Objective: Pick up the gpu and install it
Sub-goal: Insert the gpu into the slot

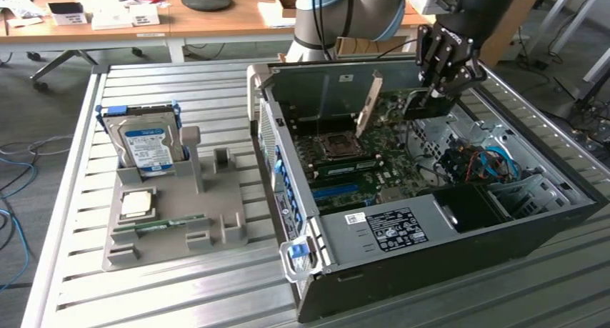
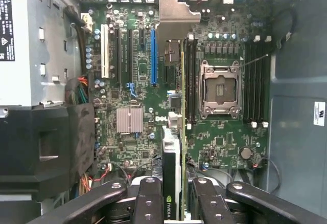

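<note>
gpu (image 2: 172, 157) | upright, edge-on over the motherboard (image 2: 219, 137) inside the case (image 1: 429, 260) | fingers (image 2: 148, 201) clenched on its faces near the far end from the bracket | judged light, stiff, fragile: hold the board, spare fan and contacts

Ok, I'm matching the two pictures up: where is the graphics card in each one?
Exterior view: the graphics card hangs from the tool inside the open computer case, toward the exterior view's right.
Wrist view: the graphics card is seen edge-on, clamped in the tool, above the motherboard.
Shared landmark: the processor socket.
</note>
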`<state>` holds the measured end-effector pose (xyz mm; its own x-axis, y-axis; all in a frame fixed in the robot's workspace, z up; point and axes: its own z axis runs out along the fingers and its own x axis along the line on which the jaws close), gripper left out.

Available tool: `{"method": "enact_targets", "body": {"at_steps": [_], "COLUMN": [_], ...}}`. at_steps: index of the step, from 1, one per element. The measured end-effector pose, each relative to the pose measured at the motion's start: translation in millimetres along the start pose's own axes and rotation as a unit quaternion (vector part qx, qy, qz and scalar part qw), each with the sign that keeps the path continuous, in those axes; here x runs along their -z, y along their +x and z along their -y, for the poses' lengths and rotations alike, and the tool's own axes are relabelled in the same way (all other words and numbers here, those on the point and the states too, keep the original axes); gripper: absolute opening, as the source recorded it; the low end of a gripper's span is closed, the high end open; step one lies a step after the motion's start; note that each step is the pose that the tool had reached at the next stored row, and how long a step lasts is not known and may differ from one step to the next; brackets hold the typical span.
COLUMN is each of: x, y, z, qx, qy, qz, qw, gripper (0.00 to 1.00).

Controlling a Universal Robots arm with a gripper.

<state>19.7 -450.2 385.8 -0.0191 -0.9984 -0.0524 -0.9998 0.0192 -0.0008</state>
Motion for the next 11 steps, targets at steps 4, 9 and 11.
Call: {"method": "enact_targets", "body": {"at_steps": [4,9,11], "x": [-2.7,-6.5,-6.5], "y": [1.1,1.7,1.7], "z": [-0.7,-2.1,-2.1], "qx": [-0.013,-0.025,-0.025], "qy": [0.0006,0.0013,0.0013], "qz": [-0.0001,-0.0001,-0.0002], "qw": [0.9999,0.9997,0.9997], "gripper": [0.27,0.27,0.27]}}
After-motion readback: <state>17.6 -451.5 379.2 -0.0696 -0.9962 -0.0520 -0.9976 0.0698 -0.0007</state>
